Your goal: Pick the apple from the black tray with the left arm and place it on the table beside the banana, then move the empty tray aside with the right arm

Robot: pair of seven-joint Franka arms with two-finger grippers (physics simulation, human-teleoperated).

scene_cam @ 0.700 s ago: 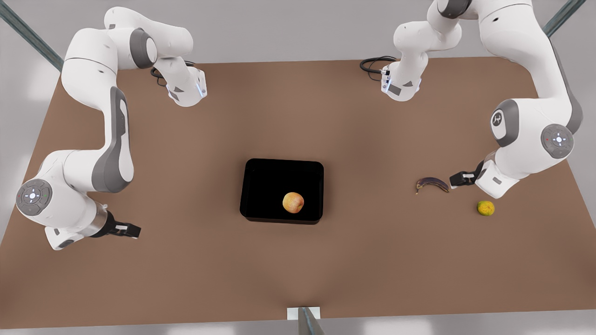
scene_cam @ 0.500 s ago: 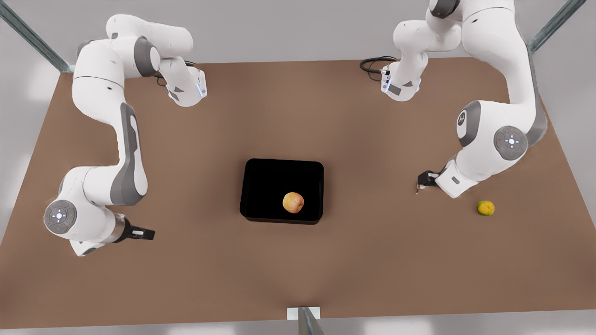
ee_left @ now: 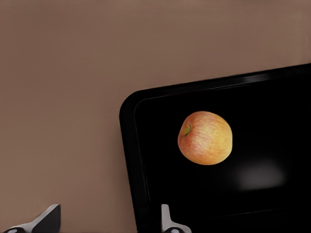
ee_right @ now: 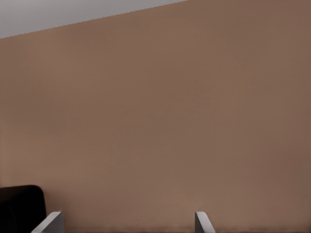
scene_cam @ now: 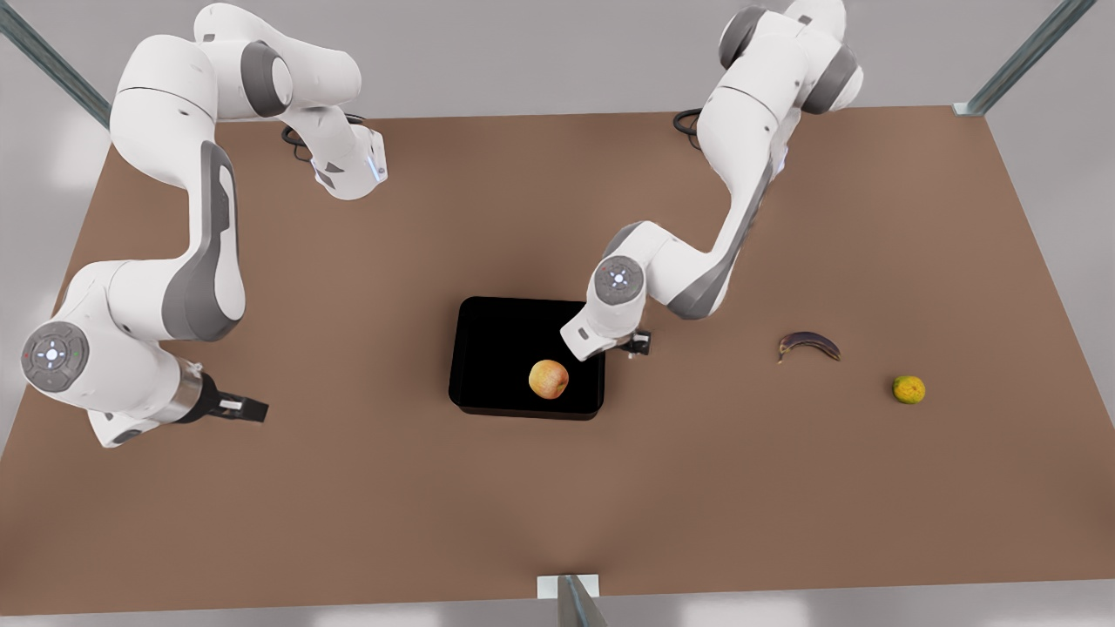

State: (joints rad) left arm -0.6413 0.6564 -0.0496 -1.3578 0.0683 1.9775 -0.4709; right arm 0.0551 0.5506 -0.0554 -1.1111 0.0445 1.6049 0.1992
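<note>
left wrist view has the left gripper [ee_left: 109, 221] released, its two fingertips [ee_left: 48, 218] spread wide and holding nothing, one over the bare desk [ee_left: 63, 73] and one over the rim of the black tray [ee_left: 131, 160]. just beyond them the apple [ee_left: 205, 138] lies on the tray floor, near a rounded corner, stem dimple turned sideways. in the front view this left gripper [scene_cam: 640, 344] hangs at the tray's edge toward the front view's right, close to the apple [scene_cam: 549, 380] but apart from it; the apple sits in the near part of the black tray [scene_cam: 496, 348], toward that same side. the tray lies about mid-desk [scene_cam: 348, 479]. well off toward the front view's right lies the banana [scene_cam: 808, 345], dark and curved, and past it a small yellow-green citrus fruit [scene_cam: 908, 389], the two apart from each other.

right wrist view shows the right gripper [ee_right: 129, 224] also released, fingers wide apart over bare desk, with a dark corner of the tray [ee_right: 19, 204] at the side. in the front view the right gripper [scene_cam: 239, 407] waits far toward the front view's left, well apart from the tray.
</note>
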